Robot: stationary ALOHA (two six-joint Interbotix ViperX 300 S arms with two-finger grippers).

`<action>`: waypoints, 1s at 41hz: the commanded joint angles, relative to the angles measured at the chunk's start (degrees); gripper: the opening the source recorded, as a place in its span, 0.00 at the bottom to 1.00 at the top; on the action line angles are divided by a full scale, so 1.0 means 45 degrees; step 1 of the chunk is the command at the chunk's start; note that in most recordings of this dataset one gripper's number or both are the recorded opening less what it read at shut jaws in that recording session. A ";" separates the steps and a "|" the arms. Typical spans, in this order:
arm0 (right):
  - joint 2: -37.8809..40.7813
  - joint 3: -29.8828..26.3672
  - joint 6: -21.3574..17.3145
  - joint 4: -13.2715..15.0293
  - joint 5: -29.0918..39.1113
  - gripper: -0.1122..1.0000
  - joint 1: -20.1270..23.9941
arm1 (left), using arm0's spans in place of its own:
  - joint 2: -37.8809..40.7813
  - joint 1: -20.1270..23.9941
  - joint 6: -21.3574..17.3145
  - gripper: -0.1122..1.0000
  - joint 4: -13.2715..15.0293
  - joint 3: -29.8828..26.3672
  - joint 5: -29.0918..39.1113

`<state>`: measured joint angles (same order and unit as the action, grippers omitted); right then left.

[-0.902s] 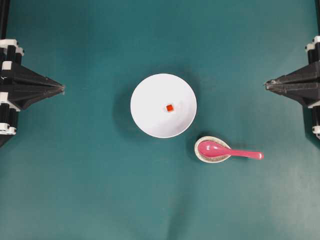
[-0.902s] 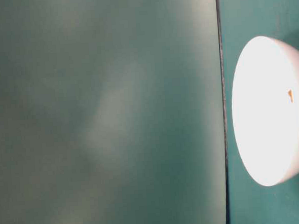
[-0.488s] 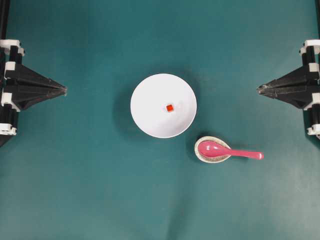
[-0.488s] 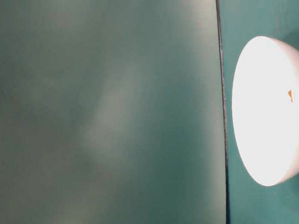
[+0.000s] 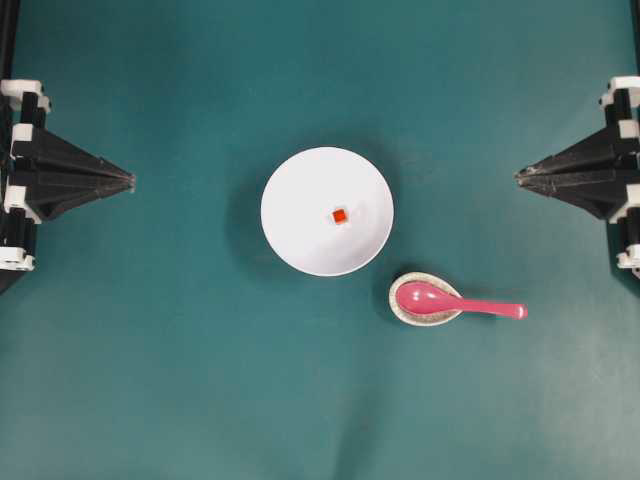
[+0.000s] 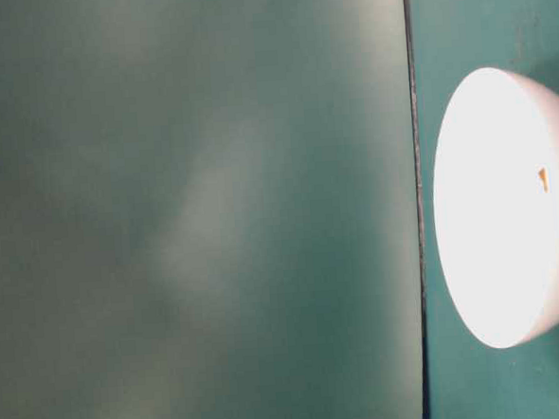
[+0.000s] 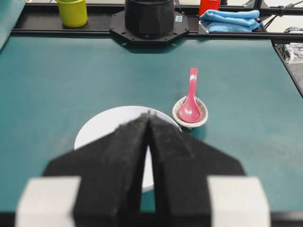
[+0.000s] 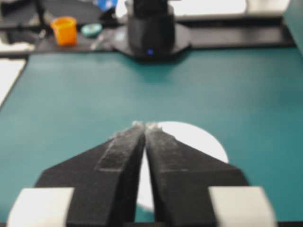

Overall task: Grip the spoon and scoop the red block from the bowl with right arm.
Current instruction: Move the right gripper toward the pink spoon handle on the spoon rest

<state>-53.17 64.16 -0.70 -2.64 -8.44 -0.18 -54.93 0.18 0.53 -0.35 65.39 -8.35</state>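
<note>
Right pincer (image 5: 520, 177) closed, empty | spoon (image 5: 455, 302) well apart, in small dish (image 5: 405, 313)

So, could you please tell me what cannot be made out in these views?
- Table-level view: the bowl is cut off by the right edge and overexposed; the red block is only a speck.
- Left wrist view: the left gripper hides the bowl's middle and the block.
- Right wrist view: blurred; the right gripper covers part of the bowl; the spoon is out of frame.
</note>
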 commanded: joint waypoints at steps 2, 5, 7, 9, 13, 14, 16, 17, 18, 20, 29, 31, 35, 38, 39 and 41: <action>0.0000 -0.0586 -0.0098 -0.0332 0.0098 0.41 0.0039 | 0.0078 0.0000 0.0039 0.11 -0.0039 -0.0332 -0.0059; 0.0059 -0.0801 -0.0313 -0.0762 0.0449 0.50 0.0039 | 0.0078 -0.0020 0.0137 0.11 -0.0039 -0.0332 -0.0059; 0.0078 -0.0977 -0.0391 -0.0898 0.0820 0.55 0.0000 | 0.0078 -0.0020 0.0195 0.11 -0.0039 -0.0312 -0.0059; 0.0156 -0.1074 -0.0391 -0.0879 0.1191 0.57 -0.0020 | 0.0078 -0.0020 0.0234 0.11 -0.0039 -0.0332 -0.0059; 0.0195 -0.1016 -0.0430 -0.0879 0.1543 0.57 -0.0020 | 0.0059 -0.0020 0.0273 0.11 -0.0039 -0.0332 -0.0098; 0.0215 -0.0977 -0.0430 -0.0879 0.1602 0.57 -0.0020 | 0.0039 -0.0020 0.0312 0.11 -0.0039 -0.0312 -0.0117; 0.0215 -0.0879 -0.0430 -0.0879 0.1602 0.57 0.0020 | 0.0020 0.0000 0.0352 0.11 -0.0039 -0.0332 -0.0117; 0.0215 -0.0840 -0.0430 -0.0879 0.1582 0.57 0.0020 | 0.0020 -0.0020 0.0371 0.11 -0.0039 -0.0332 -0.0137; 0.0215 -0.0723 -0.0430 -0.0859 0.1504 0.57 0.0039 | 0.0000 -0.0020 0.0371 0.11 -0.0039 -0.0332 -0.0117; 0.0215 -0.0488 -0.0430 -0.0859 0.1348 0.57 0.0078 | 0.0000 -0.0020 0.0371 0.11 -0.0039 -0.0332 -0.0117; 0.0215 0.0879 -0.0469 -0.0996 0.0312 0.57 0.0410 | -0.0039 -0.0020 0.0371 0.11 -0.0039 -0.0332 -0.0332; 0.0273 0.1230 -0.0469 -0.1191 0.0059 0.57 0.0586 | -0.0078 -0.0020 0.0371 0.11 -0.0039 -0.0332 -0.0449; 0.0527 0.1875 -0.0488 -0.1855 -0.0430 0.57 0.0996 | -0.0117 0.0000 0.0371 0.11 -0.0039 -0.0332 -0.0684; 0.0957 0.2441 -0.0469 -0.2578 -0.1094 0.57 0.1563 | -0.0137 -0.0020 0.0352 0.11 -0.0039 -0.0332 -0.0781; 0.1074 0.2578 -0.0469 -0.2754 -0.1328 0.57 0.1738 | -0.0137 -0.0020 0.0352 0.11 -0.0039 -0.0332 -0.0781; 0.1445 0.2871 -0.0488 -0.3203 -0.1973 0.57 0.2207 | -0.0137 -0.0020 0.0332 0.11 -0.0039 -0.0312 -0.0762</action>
<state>-48.69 76.29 -2.90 -14.41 -13.54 7.21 -55.72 0.18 2.11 -0.44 65.39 -11.16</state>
